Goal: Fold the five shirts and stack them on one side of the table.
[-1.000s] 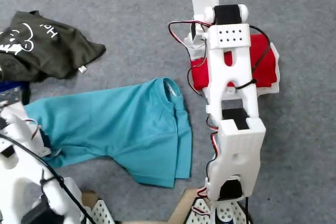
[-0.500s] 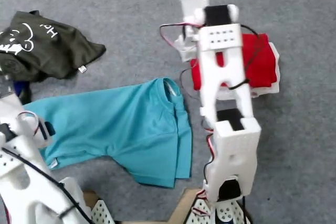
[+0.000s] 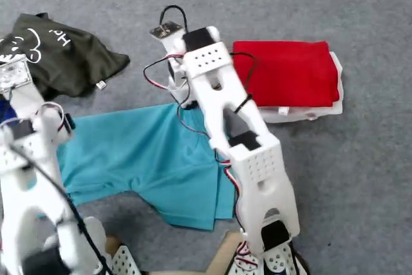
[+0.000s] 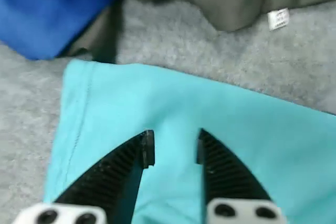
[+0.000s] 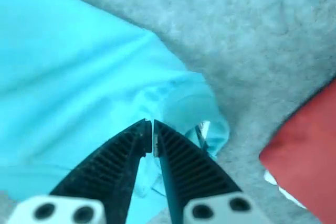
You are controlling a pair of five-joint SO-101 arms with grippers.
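With the teal shirt spread flat low in the middle of the high view, the left gripper open over its left end, the right gripper squeezed shut over its collar.

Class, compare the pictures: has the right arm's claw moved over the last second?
Yes. The right claw swung leftward in the high view, away from the red shirt and over the teal shirt.

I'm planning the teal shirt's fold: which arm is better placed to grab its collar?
Right: the right hand hangs over the collar of the teal shirt; the left hand is open over its opposite edge.
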